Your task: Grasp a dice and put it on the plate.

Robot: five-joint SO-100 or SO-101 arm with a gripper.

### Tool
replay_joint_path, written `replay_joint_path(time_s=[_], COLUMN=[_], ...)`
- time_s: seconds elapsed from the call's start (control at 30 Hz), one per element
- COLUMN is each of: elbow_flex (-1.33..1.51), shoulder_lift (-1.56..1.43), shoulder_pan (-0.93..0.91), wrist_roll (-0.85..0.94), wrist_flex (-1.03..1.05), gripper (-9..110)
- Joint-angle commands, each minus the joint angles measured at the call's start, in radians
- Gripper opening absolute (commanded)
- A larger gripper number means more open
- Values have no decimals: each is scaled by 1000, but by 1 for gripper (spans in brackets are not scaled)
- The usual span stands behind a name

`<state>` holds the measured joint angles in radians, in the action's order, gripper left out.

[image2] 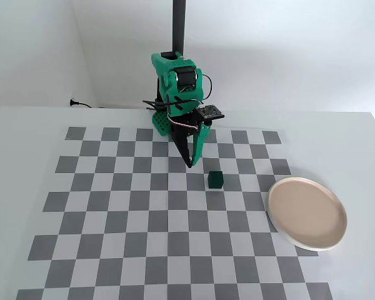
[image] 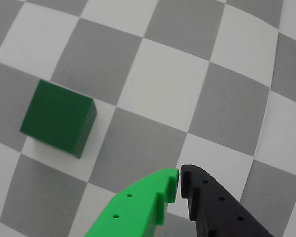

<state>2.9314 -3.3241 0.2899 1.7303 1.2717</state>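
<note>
Gripper (image: pixel 179 180) fingers are pressing together, holding nothing, hanging tip-down over the checkered table (image2: pixel 112 206) in the fixed view. Dice (image2: pixel 215 180) is sitting on the checkers just right of the tips, untouched, while the plate (image2: pixel 307 214) is lying empty farther right.

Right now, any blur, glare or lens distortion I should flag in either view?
Wrist view: checker lines bow, so fisheye distortion; dice sharp, shut end effector slightly soft. Fixed view: even, soft light, faint shadows under the dice and plate, no glare.
</note>
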Motion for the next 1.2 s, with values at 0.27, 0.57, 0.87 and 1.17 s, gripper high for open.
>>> replay_joint_path(time_s=[0.27,0.57,0.87,1.17], elbow_flex=[-169,-362,-383,-360], shoulder_lift=[38,440,652,723], shoulder_pan=[172,258,241,186], wrist_roll=[-89,-236,-268,-250], wrist_flex=[-17,-118,-230,-319], gripper=[20,21,21,20])
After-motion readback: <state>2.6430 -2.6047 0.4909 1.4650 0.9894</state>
